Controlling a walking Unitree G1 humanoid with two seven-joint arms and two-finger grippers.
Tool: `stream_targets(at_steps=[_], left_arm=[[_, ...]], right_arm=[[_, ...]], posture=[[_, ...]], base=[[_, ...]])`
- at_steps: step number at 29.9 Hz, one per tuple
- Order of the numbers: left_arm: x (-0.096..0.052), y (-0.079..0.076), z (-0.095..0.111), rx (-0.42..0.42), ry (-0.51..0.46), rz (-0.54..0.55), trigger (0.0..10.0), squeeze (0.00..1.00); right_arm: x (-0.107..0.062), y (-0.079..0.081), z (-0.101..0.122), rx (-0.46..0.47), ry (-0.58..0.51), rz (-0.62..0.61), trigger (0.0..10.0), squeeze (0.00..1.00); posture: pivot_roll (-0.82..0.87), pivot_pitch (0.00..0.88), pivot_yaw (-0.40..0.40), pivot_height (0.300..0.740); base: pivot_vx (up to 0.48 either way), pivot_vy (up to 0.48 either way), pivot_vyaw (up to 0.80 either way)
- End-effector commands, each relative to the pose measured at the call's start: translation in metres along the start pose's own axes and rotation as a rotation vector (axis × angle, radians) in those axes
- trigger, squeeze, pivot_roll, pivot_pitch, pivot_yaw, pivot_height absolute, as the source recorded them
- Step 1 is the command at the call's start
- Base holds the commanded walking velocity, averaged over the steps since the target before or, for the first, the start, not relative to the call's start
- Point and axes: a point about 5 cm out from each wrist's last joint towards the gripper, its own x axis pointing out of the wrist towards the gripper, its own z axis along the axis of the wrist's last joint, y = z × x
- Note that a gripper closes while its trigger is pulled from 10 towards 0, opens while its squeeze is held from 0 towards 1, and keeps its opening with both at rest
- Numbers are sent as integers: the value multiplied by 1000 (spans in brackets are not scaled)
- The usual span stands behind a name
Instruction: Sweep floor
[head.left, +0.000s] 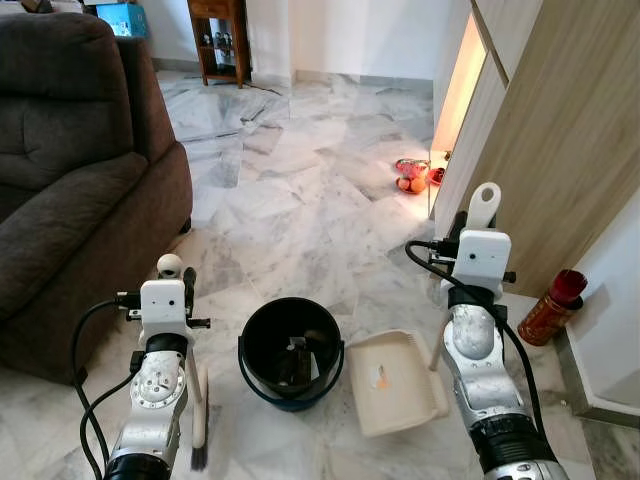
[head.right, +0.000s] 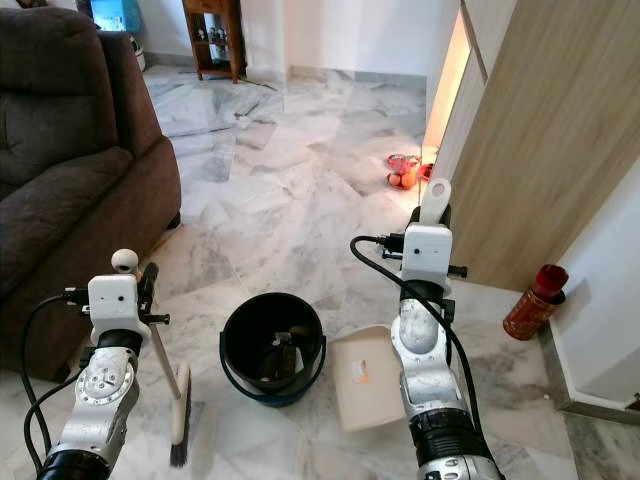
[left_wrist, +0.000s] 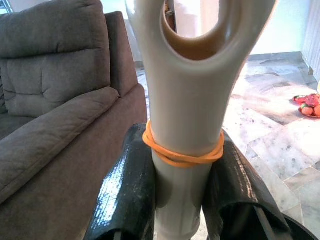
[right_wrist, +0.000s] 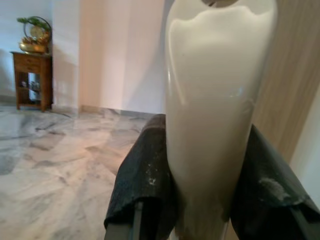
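Note:
My left gripper (left_wrist: 182, 165) is shut on the cream handle of a hand brush (head.right: 168, 375), just below an orange rubber band (left_wrist: 182, 155). The brush stands upright with its dark bristles (head.left: 198, 458) on the marble floor at my front left. My right gripper (right_wrist: 207, 150) is shut on the cream handle (head.left: 484, 207) of a dustpan. The dustpan tray (head.left: 395, 385) rests on the floor at the front right, with a small orange speck inside. A black bucket (head.left: 290, 350) with some rubbish in it stands between brush and dustpan.
A brown sofa (head.left: 70, 170) fills the left side. A wooden panel (head.left: 560, 130) rises on the right, with a red bottle (head.left: 550, 305) at its foot. Red and orange items (head.left: 412, 175) lie near a lit gap. A wooden side table (head.left: 222, 40) stands far back.

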Motion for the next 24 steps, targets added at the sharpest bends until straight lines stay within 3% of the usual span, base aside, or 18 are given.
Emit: stream_targets(at_steps=[1,8,24], left_arm=[[2,-2,11,-9,-66,-18,10000,0],[0,-6,12,-17,-68,-39,10000,0],[-1,-8,13,-37,-85,-63,10000,0]], right_arm=[[8,-2,9,-1,-61,-11,10000,0],[8,-2,-10,-22,-6,15,10000,0],[5,-4,-27,1,46,28,10000,0]], posture=[[112,0,-2,740],[119,0,-7,740],[120,0,-6,740]], base=[[0,0,0],[0,0,0],[0,0,0]])
